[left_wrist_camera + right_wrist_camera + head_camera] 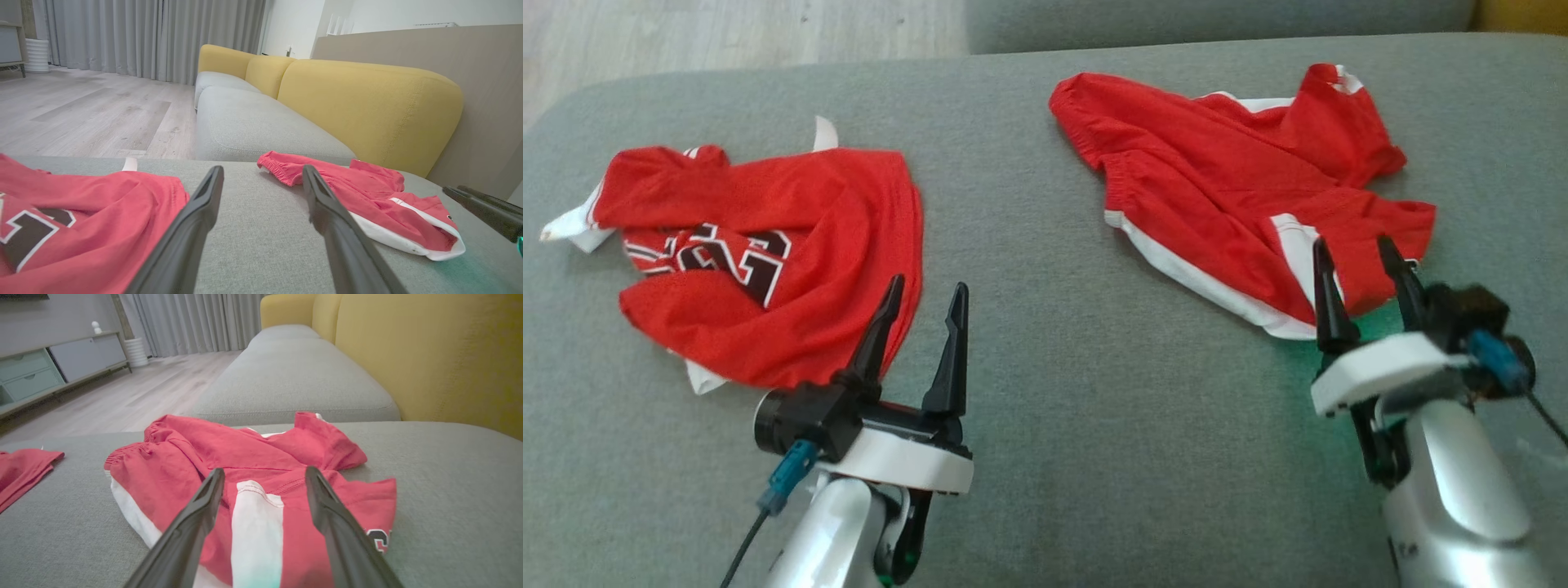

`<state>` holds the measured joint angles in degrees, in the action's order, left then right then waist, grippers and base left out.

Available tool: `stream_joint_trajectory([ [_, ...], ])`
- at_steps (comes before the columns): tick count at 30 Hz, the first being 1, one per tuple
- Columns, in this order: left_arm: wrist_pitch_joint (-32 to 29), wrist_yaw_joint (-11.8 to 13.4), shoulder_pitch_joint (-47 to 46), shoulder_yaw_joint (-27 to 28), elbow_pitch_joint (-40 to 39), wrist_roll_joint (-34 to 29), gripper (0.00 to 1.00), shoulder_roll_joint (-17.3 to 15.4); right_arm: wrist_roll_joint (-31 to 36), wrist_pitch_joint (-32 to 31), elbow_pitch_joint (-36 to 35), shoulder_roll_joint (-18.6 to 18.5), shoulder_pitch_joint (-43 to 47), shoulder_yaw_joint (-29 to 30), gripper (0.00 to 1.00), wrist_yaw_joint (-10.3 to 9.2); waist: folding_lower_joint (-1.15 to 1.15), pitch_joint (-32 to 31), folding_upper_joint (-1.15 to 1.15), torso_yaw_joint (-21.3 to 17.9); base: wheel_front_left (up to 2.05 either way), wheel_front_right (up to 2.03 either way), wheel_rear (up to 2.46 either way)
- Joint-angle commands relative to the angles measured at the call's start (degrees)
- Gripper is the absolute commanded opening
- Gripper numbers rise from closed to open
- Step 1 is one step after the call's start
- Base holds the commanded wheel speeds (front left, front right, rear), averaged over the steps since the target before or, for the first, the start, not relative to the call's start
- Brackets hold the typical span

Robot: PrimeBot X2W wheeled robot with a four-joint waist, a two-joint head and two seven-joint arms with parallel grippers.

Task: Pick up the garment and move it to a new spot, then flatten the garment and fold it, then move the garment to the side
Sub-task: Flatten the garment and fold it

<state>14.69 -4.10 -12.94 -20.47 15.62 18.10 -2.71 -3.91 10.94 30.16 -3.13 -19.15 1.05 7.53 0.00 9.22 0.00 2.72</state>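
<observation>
Two crumpled red garments lie on the grey sofa seat [1045, 343]. A red jersey [768, 245] with black-and-white lettering lies at the left, also seen as the jersey [81, 220]. Red shorts [1241, 196] with white trim lie at the right, also seen as the shorts [253, 465] [367, 196]. My left gripper [929, 286] [262, 171] stands open just right of the jersey's edge, nothing between its fingers. My right gripper [1352, 242] [265, 471] is open above the near edge of the shorts, over a white stripe, holding nothing.
The seat's far edge drops to a wooden floor [727, 33]. A second grey seat cushion [253, 122] and yellow backrests [367, 106] extend beyond. A low cabinet [49, 371] and curtains [143, 36] stand across the room. Bare grey cushion lies between the two garments.
</observation>
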Motion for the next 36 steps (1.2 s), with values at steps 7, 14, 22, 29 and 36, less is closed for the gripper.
stream_joint_trajectory([
  [7,0.3,-0.07,-2.88,0.74,-1.19,0.28,1.0,-0.17,2.97,-7.09,4.44,0.24,-7.73,2.54,1.0,-0.04,0.0,1.55,0.0,3.12,0.0,0.0,0.0],
  [14,0.3,0.01,-3.24,0.27,-1.11,0.68,1.0,-0.17,5.1,-10.54,10.43,0.24,-11.15,6.52,1.0,-0.04,0.0,2.5,0.0,5.09,0.0,0.0,0.0],
  [22,0.3,0.1,-3.13,0.22,-1.06,0.55,1.0,-0.17,5.09,-10.33,14.09,0.24,-12.94,8.07,0.0,-0.04,0.0,2.83,0.0,5.35,0.0,0.0,0.0],
  [29,0.3,0.15,-3.16,0.75,-0.85,0.07,1.0,-0.17,3.5,-7.75,15.26,0.24,-13.83,7.72,0.0,-0.04,0.0,2.33,0.0,3.9,0.0,0.0,0.0],
  [36,0.3,0.27,-2.26,1.68,-0.85,-0.1,1.0,-0.17,0.64,-2.86,11.63,0.25,-11.64,11.03,0.0,-0.04,0.0,0.56,0.0,1.08,0.0,0.0,0.0],
])
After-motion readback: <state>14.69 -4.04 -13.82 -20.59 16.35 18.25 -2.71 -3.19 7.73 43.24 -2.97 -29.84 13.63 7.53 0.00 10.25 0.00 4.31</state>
